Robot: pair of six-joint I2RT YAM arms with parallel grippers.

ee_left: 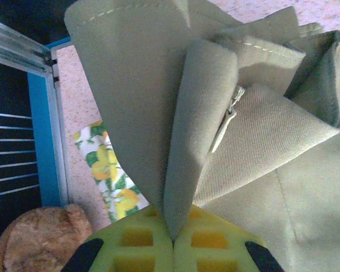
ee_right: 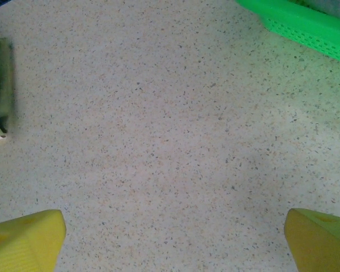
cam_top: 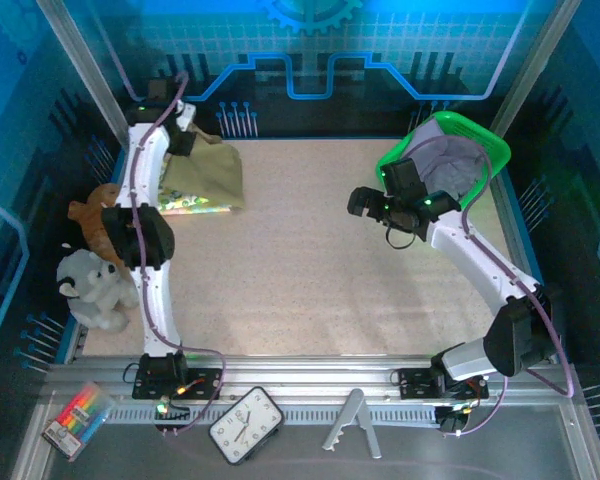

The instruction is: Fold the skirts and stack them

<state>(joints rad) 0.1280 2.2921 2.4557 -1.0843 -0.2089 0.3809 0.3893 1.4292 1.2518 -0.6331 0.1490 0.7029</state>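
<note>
The olive-khaki skirt lies bunched at the table's far left, on top of the floral skirt. My left gripper is at its far edge. In the left wrist view this gripper is shut on a lifted fold of the olive skirt, whose zipper faces the camera, and the floral skirt peeks out underneath. The lavender-grey skirt sits in the green basket. My right gripper hangs open over bare table just left of the basket, with nothing between its fingers.
A brown plush toy and a grey-white one sit along the left edge, the brown one close to my left gripper. The basket's rim is beyond my right gripper. A clock, markers and a metal stand lie on the near rail.
</note>
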